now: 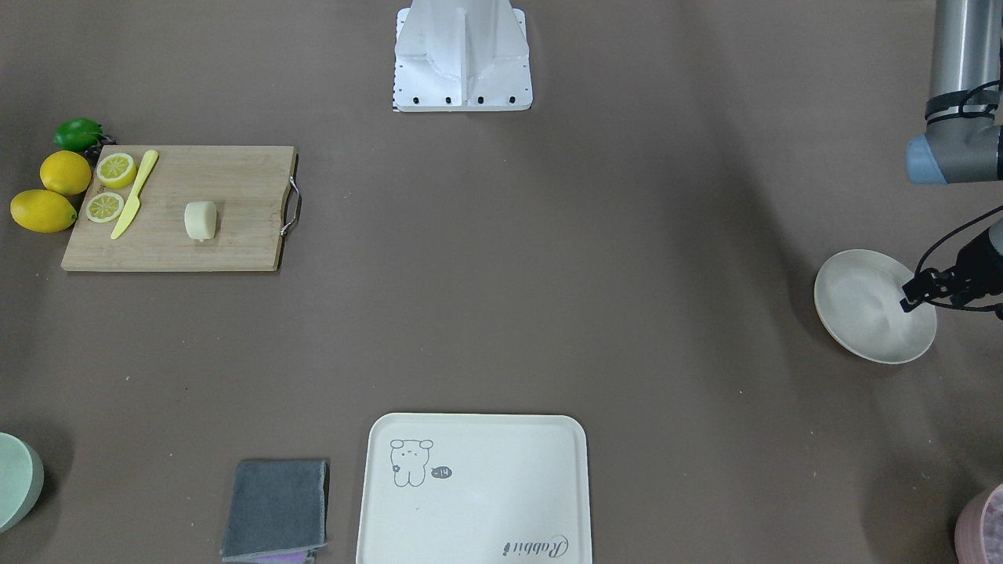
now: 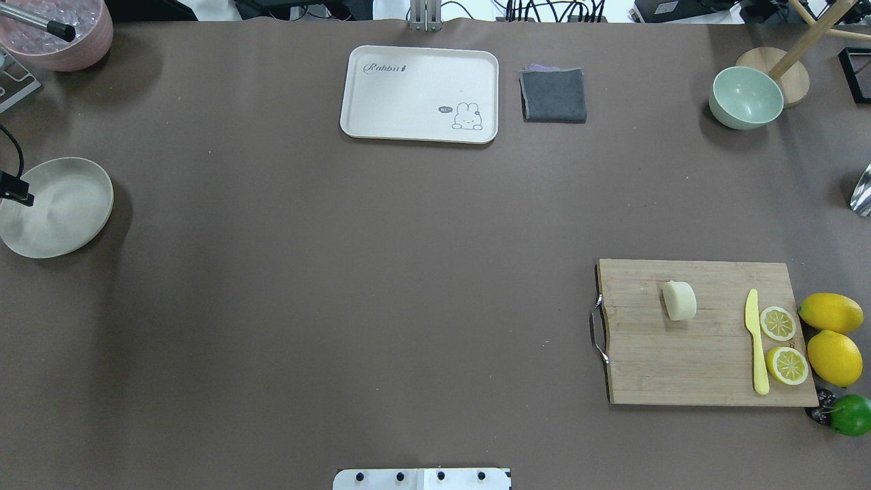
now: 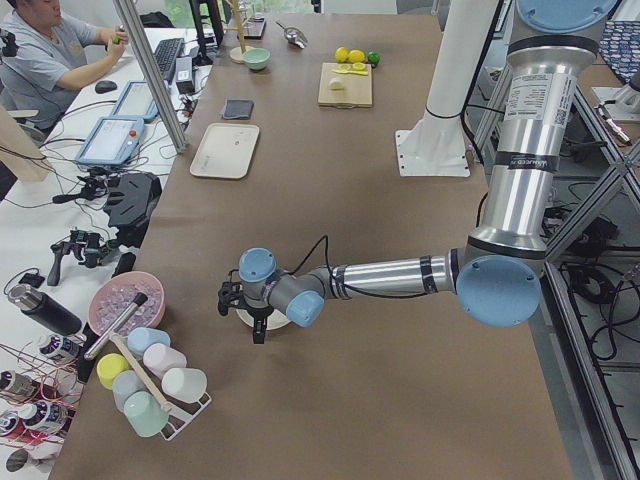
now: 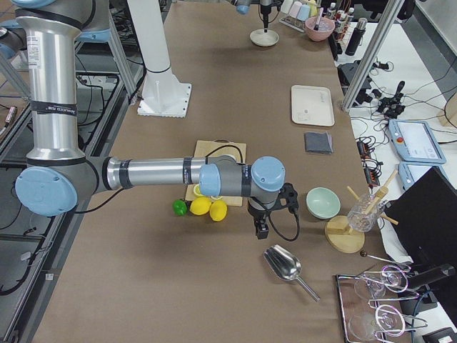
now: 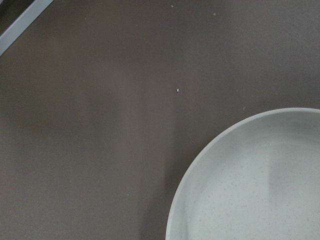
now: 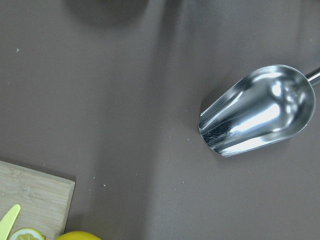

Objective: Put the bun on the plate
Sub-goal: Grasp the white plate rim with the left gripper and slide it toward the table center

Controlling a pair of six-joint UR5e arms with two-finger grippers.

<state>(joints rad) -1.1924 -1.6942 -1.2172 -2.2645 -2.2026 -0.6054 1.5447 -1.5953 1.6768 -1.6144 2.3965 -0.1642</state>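
Note:
The bun (image 2: 679, 300) is a pale cream stub lying on a wooden cutting board (image 2: 680, 367) at the table's right end, also seen as the bun (image 1: 201, 221). The plate (image 2: 54, 207) is round, off-white and bare, at the far left end. My left gripper (image 3: 258, 330) hangs point-down over the plate (image 3: 272, 320); its wrist view shows only the plate rim (image 5: 210, 165) and the mat. Black hardware of that wrist (image 1: 921, 291) overlaps the plate's edge. My right gripper (image 4: 261, 229) hovers beyond the board, near a metal scoop (image 6: 260, 110). I cannot tell whether either gripper is open or shut.
On the board lie a yellow knife (image 2: 757, 344) and two lemon halves (image 2: 782, 344). Whole lemons (image 2: 831, 333) and a lime (image 2: 850, 414) sit beside it. A cream tray (image 2: 418, 92), grey cloth (image 2: 552, 95), green bowl (image 2: 745, 99) and pink bowl (image 2: 61, 34) line the far edge.

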